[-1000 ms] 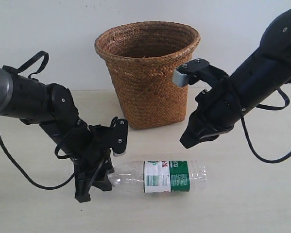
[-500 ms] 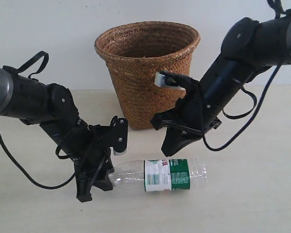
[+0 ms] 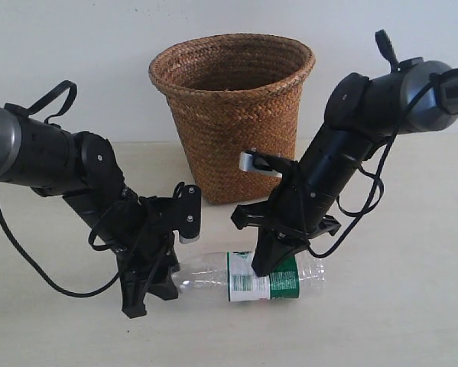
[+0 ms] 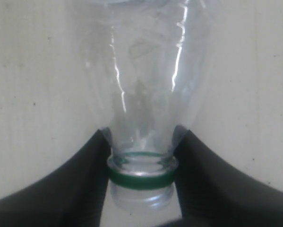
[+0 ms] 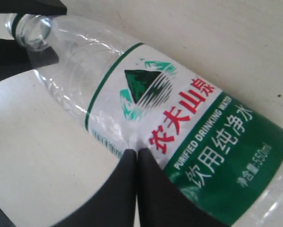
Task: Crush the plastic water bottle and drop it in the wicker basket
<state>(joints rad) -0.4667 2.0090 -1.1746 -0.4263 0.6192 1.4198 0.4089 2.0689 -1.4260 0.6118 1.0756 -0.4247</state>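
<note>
Two arms over a pale table (image 3: 412, 329); the wicker basket (image 3: 232, 130) stands upright at far centre, mouth up, with nothing touching it. Left arm (image 3: 53, 160) comes in from the left and slopes down toward the near side. Right arm (image 3: 351, 145) comes in from the right, crosses in front of the basket's right flank and points steeply down. The plastic water bottle (image 3: 290, 281) lies on its side on the table, near of the basket and apart from it, neck to the left and base to the right. Left gripper (image 3: 150, 297) is low at the bottle's neck end: in the left wrist view its two dark fingers (image 4: 80, 184) sit one on each side of the neck, touching it and pinching it at the shoulder. Right gripper (image 3: 261, 267) has its fingers pressed together into a single point, and that tip rests on the white-and-green label (image 5: 179, 118) at mid-body, where the plastic shows no dent yet. Green neck ring (image 4: 140, 177) sits between the left fingers; the clear mouth (image 5: 36, 32) shows in the right wrist view.
</note>
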